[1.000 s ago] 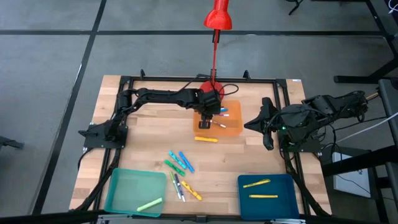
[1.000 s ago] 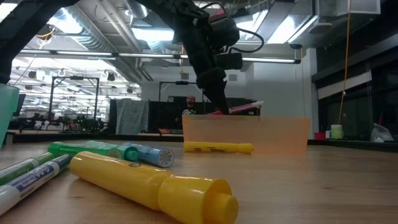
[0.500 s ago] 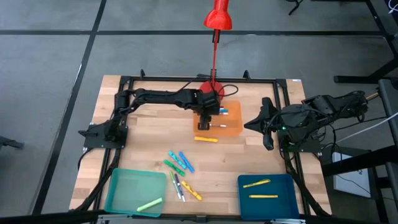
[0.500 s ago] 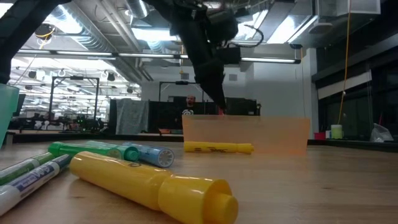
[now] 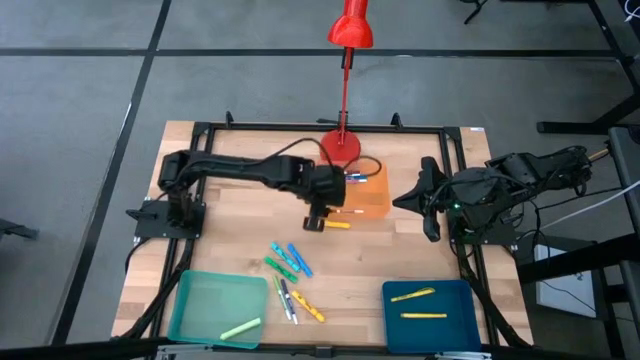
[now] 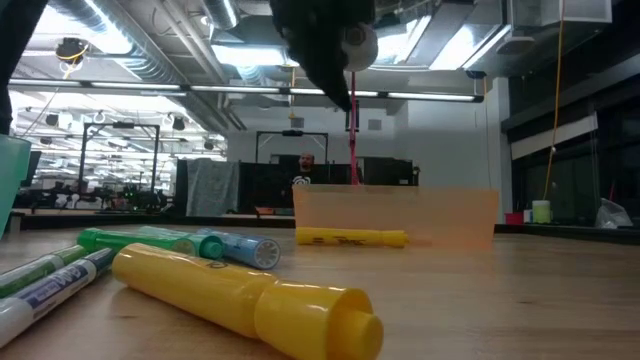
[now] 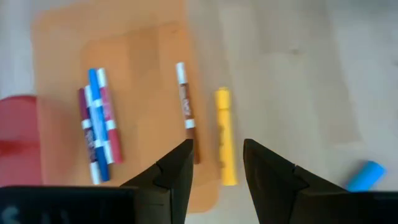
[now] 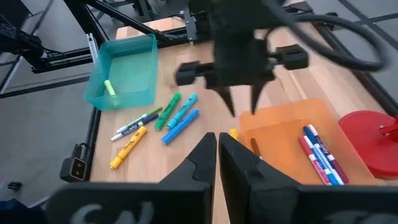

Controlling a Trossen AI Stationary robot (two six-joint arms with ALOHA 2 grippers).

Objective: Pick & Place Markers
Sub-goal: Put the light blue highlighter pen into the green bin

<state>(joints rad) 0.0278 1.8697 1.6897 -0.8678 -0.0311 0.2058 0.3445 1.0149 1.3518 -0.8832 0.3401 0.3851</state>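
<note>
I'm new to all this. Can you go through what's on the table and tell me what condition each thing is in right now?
left gripper: open, empty, above the orange tray's edge
right gripper: shut, empty, parked at the table's right side
orange tray: holds five markers
teal tray: holds one light green marker
blue tray: holds two yellow markers
yellow marker: lying loose beside the orange tray
loose markers: scattered flat on the wood

Markers (image 5: 290, 270) scattered mid-table; 5 in orange tray (image 5: 376, 204).

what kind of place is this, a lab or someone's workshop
Probably a robotics lab in a large open industrial hall: exposed ceiling ducts and strip lights, rows of equipment behind, and a framed wooden table with sorting trays and markers.
</note>
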